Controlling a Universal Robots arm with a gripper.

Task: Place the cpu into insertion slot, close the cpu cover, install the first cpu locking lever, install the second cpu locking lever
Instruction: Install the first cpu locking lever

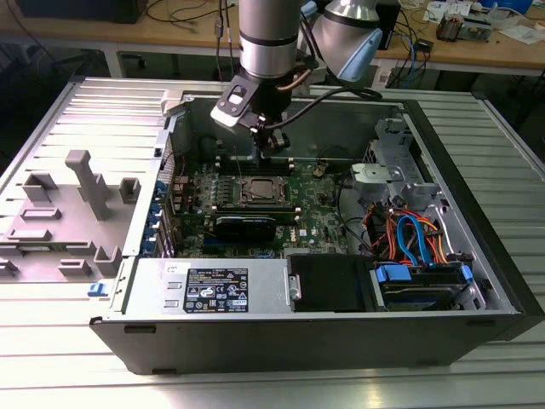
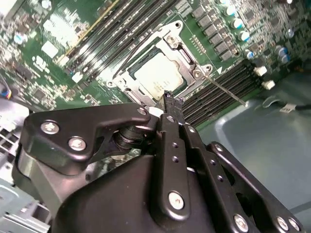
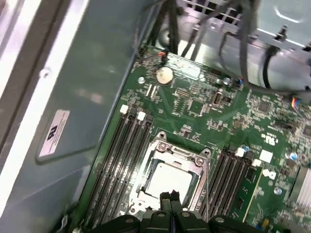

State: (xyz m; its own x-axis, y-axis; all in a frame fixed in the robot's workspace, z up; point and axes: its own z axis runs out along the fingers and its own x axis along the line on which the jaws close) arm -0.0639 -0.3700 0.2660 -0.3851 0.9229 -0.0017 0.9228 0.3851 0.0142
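- Nearest in the exterior view, a silver power supply [image 1: 213, 288] lies along the front of the open computer case [image 1: 477, 256]. It carries a black label [image 1: 209, 290] crowded with small print and marks.
- To the exterior view's right of it are a black shroud [image 1: 328, 281] and a bundle of blue and orange cables [image 1: 409, 239].
- To the exterior view's left, outside the case, a grey plastic fixture [image 1: 85, 187] stands on the ribbed table [image 1: 51, 358].
- Behind the power supply, a black card [image 1: 245, 226] lies just in front of the insertion slot [image 1: 258, 191] on the green motherboard [image 1: 311, 213].
- The cpu [image 2: 158, 77] [image 3: 171, 180] sits in that slot, its silver top showing through the window of the cpu cover [image 3: 179, 153], which lies flat over it.
- A thin metal locking lever [image 2: 223, 90] juts from a socket corner, out over the memory slots [image 3: 124, 160].
- The gripper [image 1: 271, 162] [image 2: 167, 96] [image 3: 170, 195] points straight down just above the slot's edge. Its fingers are pressed together with nothing between them.
- The arm [image 1: 268, 38] drops vertically from above.
- A white sticker [image 3: 54, 132] sits on the case wall, its print too blurred to read.
- A workbench [image 1: 477, 47] runs along the far side.
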